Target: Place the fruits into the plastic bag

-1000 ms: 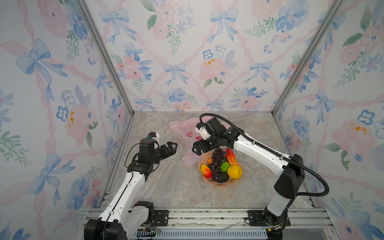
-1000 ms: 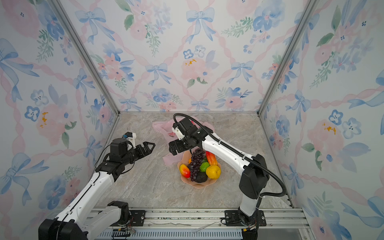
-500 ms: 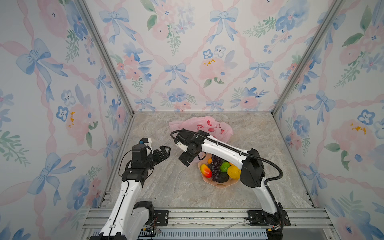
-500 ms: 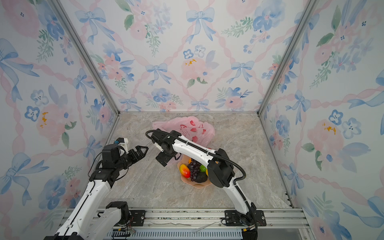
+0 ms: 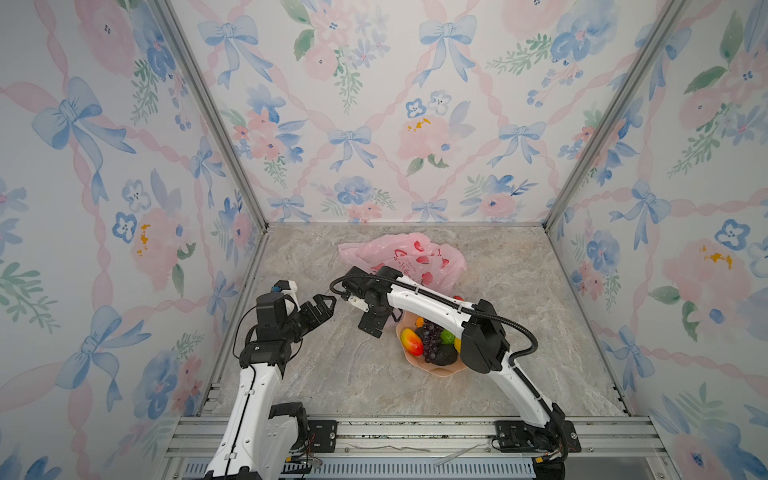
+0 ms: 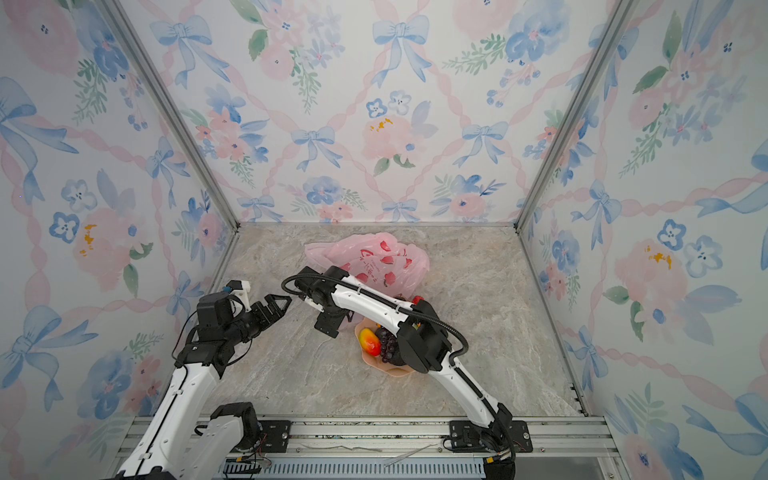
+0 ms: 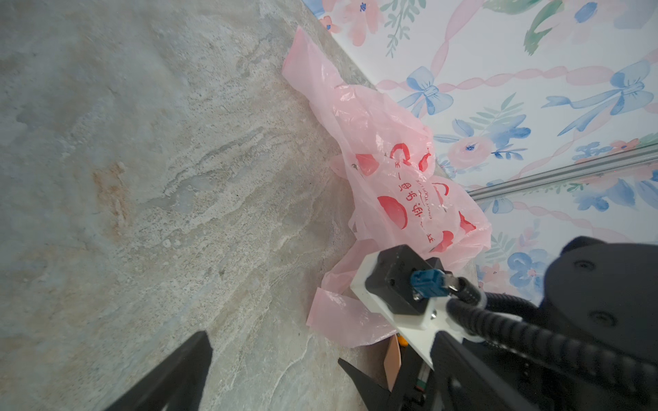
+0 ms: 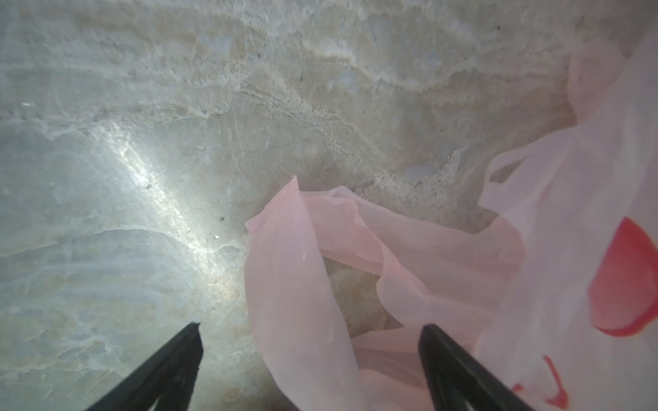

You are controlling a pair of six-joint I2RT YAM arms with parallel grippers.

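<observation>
The pink plastic bag (image 5: pixel 409 257) (image 6: pixel 374 259) lies crumpled near the back of the marble table, red prints facing up. Its handles (image 8: pixel 295 284) trail forward. My right gripper (image 5: pixel 371 326) (image 6: pixel 328 325) points down at them, open, and one handle strip lies between its fingers (image 8: pixel 309 326) without being pinched. The fruits sit in a peach bowl (image 5: pixel 441 371): a red-yellow mango (image 5: pixel 411 341), purple grapes (image 5: pixel 430 336), a green fruit (image 5: pixel 447 336) and a black avocado (image 5: pixel 444 355). My left gripper (image 5: pixel 325 305) (image 7: pixel 272 348) hovers open and empty, left of the right gripper.
The right forearm (image 5: pixel 432 307) crosses above the bowl and hides part of the fruit. Floral walls close in the left, back and right sides. An aluminium rail (image 5: pixel 395 432) runs along the front edge. Bare marble (image 5: pixel 332 374) lies in front of both grippers.
My right gripper swung left off the bowl and bag and dropped toward the bag's handles, uncovering the bag. The left gripper drew back and lower slightly. Both stayed open.
</observation>
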